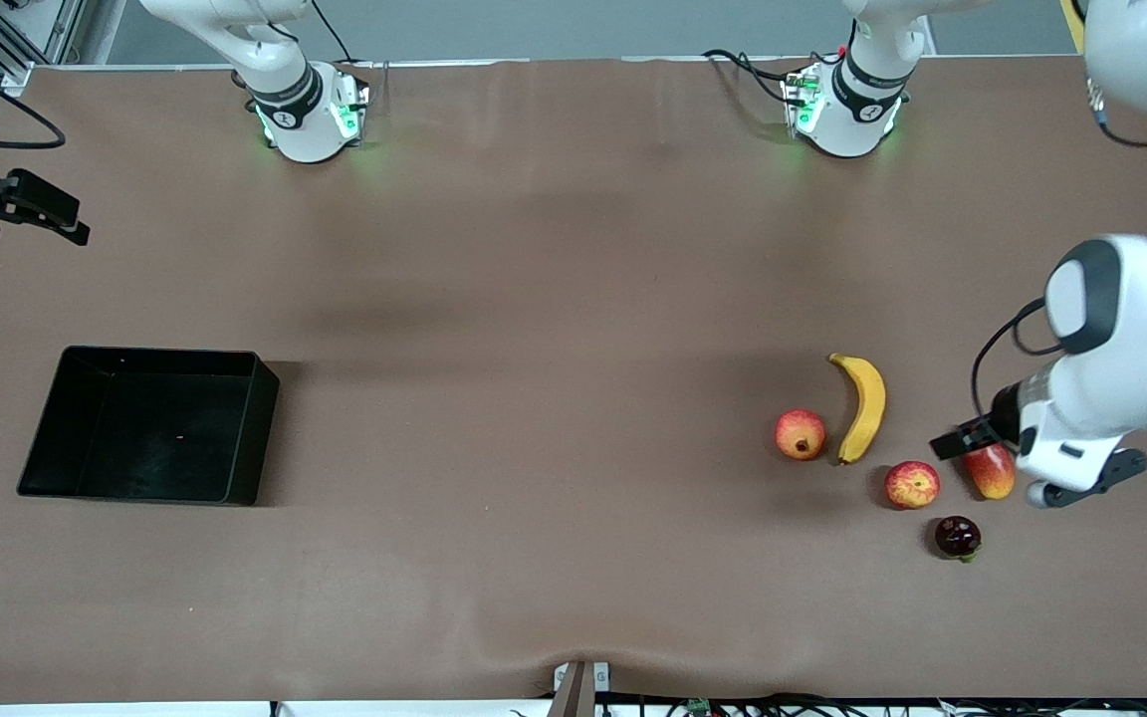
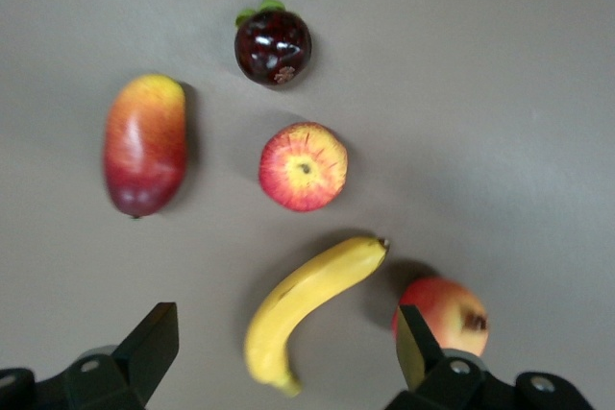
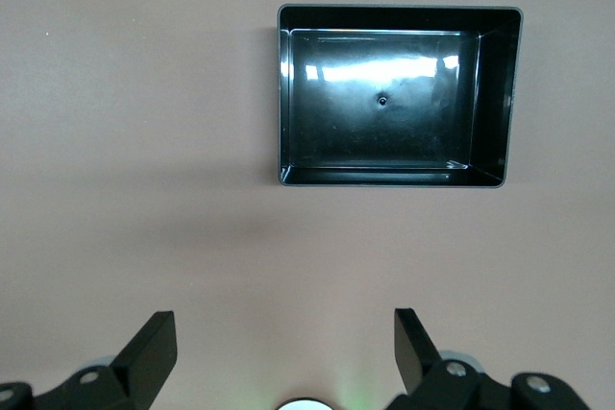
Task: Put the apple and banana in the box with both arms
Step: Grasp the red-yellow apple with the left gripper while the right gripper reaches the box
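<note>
Five fruits clustered on brown desk (image 1: 554, 299) toward left arm's end. Apple (image 1: 912, 485) lying stem dimple up, just beside banana's (image 1: 862, 406) nearer tip, not touching. Banana curved, flat on desk, between apple and round red-yellow fruit with dark crown (image 1: 801, 434). Oblong mango (image 1: 992, 470) just beside apple toward left arm's end; dark purple fruit (image 1: 958, 537) nearer camera than both. Box (image 1: 46, 453) black, open-topped, nothing inside, well apart at right arm's end. Left claw (image 2: 279, 348) hanging over fruit cluster, by mango in front view, jaws spread wide, gripping nothing. Right claw (image 3: 283, 348) up over bare desk at right arm's end, box in its wrist view, jaws likewise spread wide, gripping nothing.
</note>
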Motion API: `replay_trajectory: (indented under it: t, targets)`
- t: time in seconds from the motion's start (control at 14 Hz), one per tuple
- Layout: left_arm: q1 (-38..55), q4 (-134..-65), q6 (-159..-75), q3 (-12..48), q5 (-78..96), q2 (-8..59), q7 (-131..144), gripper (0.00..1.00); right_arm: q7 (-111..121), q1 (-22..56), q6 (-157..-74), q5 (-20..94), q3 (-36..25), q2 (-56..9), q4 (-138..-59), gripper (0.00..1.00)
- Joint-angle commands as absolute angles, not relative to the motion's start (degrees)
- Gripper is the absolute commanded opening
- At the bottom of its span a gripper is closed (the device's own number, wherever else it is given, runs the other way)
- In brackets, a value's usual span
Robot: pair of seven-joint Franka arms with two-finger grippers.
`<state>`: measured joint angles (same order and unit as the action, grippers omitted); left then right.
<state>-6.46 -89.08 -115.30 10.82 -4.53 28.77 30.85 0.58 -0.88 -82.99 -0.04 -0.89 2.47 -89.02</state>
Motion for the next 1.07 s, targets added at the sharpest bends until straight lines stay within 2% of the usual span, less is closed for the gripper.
replay_trajectory:
  t: [0.0,0.29,0.57,0.86,1.0]
  targets:
    - [-6.15,-87.28,-119.08,10.81,-7.98,33.56,36.64,1.00,0.00,-0.79,-82.27,-0.09,-0.79,2.11,-88.15,1.00]
    - [-6.15,-84.21,-121.03,10.64,-9.05,38.57,41.13,1.00,0.53,0.61,-82.35,-0.17,-0.79,-1.66,-88.07,1.00]
    - [-6.15,-83.67,-123.92,9.84,-10.28,41.39,41.22,1.00,0.18,2.02,-82.53,-1.05,-0.88,-2.72,-88.15,1.00]
    - [-6.94,-83.76,-127.53,9.76,-10.28,43.33,41.13,1.00,0.70,0.36,-83.14,-3.24,-1.23,-7.28,-86.49,1.00]
    - [-6.94,-83.67,-127.62,9.76,-10.02,43.94,41.31,1.00,0.70,-3.49,-84.10,-2.90,-1.23,-8.61,-85.87,1.00]
